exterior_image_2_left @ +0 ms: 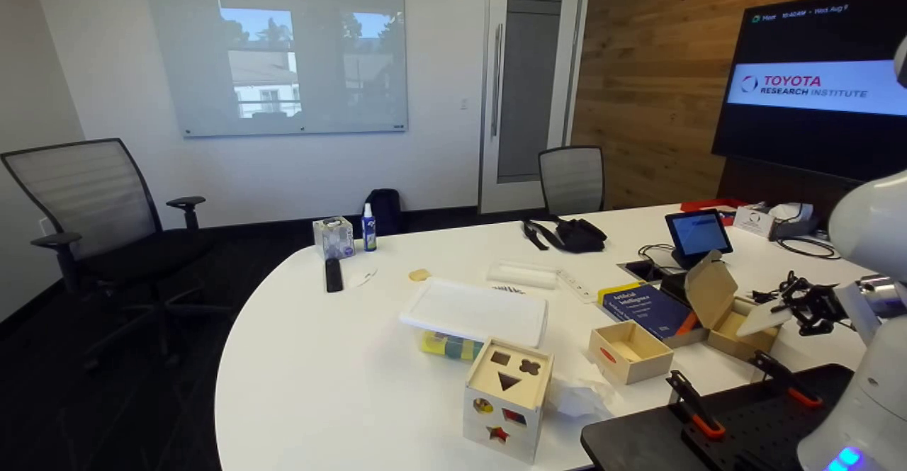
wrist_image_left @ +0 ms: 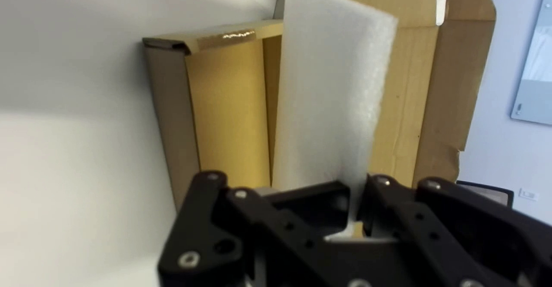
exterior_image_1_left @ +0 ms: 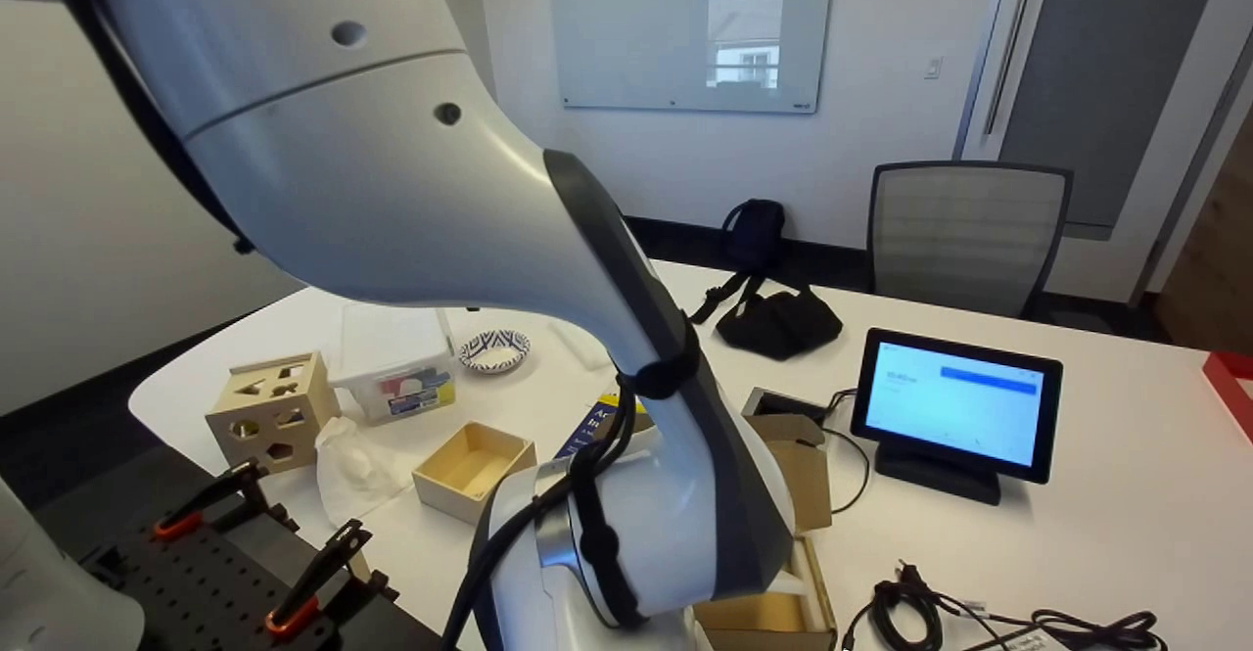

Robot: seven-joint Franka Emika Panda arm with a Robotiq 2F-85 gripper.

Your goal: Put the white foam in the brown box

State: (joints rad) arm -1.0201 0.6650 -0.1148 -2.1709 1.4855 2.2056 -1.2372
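Grasp done, foam [wrist_image_left: 330, 93] at the box [wrist_image_left: 230, 118]; lowering it in and letting go seem left.
In an exterior view, the arm [exterior_image_1_left: 626, 514] blocks part of the box; what looks like the foam's end shows at its mouth. In an exterior view, the gripper [exterior_image_2_left: 784, 307] holds the foam tilted, free end lower, just at the box; contact is unclear. In the wrist view, the jaws are clamped on the foam's near end, and the rest reaches ahead of them across the box.

Brown box [wrist_image_left: 228, 114] open beside raised lid [wrist_image_left: 403, 101]
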